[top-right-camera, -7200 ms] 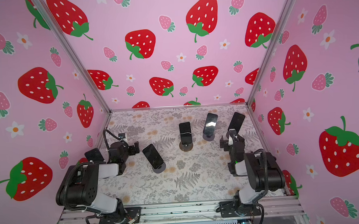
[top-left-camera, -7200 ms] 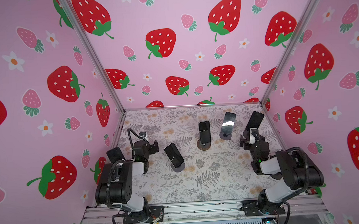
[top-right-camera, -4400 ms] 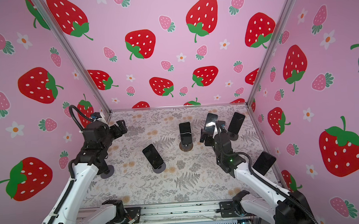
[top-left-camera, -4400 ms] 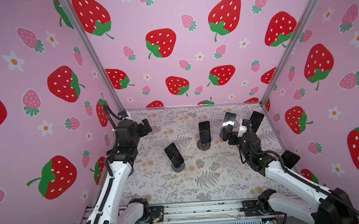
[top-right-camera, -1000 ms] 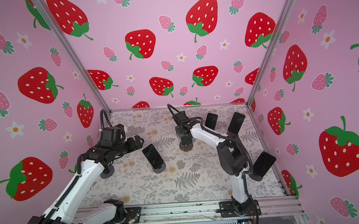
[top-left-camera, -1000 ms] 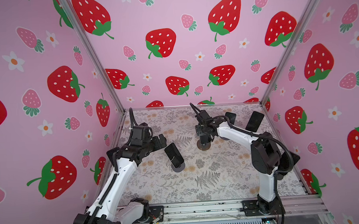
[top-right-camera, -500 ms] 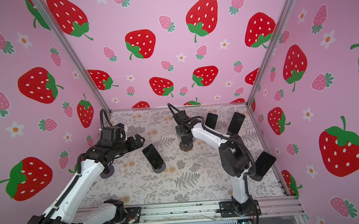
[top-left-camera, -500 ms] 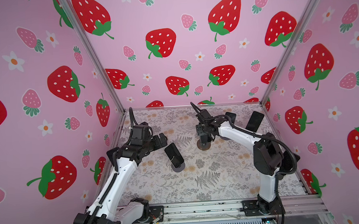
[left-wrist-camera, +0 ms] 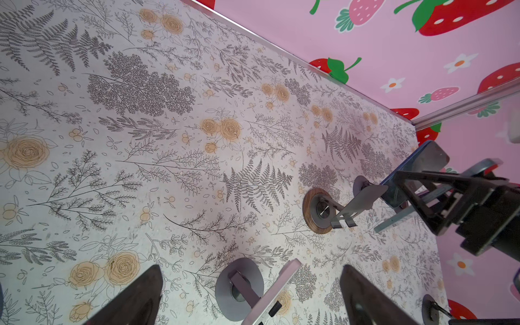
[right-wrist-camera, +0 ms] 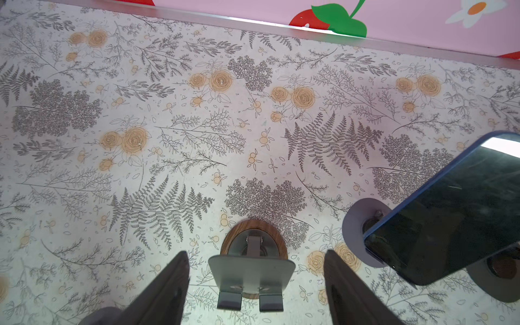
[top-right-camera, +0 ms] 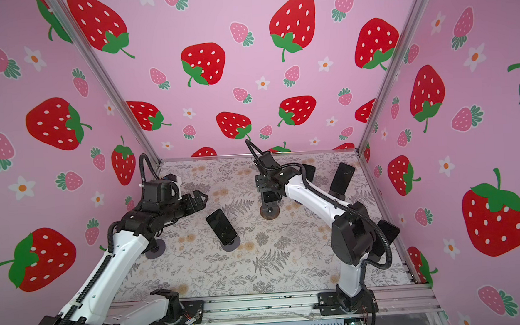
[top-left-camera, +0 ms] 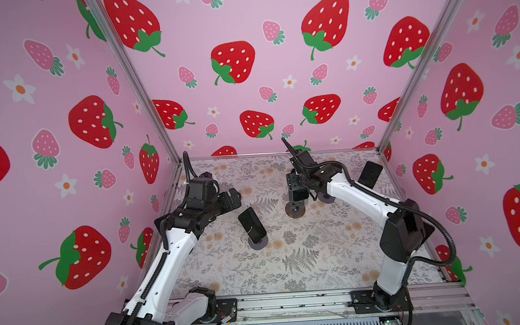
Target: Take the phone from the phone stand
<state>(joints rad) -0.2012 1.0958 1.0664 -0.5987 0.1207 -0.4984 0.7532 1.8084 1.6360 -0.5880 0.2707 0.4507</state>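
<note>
Stand (right-wrist-camera: 354,222), blue phone (right-wrist-camera: 450,213) beside right hand (right-wrist-camera: 255,253)

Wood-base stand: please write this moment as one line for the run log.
phone: held just off its stand | wood-base stand: empty | right gripper: jaws shut on phone | left gripper: jaws open, holding nothing

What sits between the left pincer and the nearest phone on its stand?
Nothing. In both top views, only bare flowered tabletop separates the left pincer from that phone.
</note>
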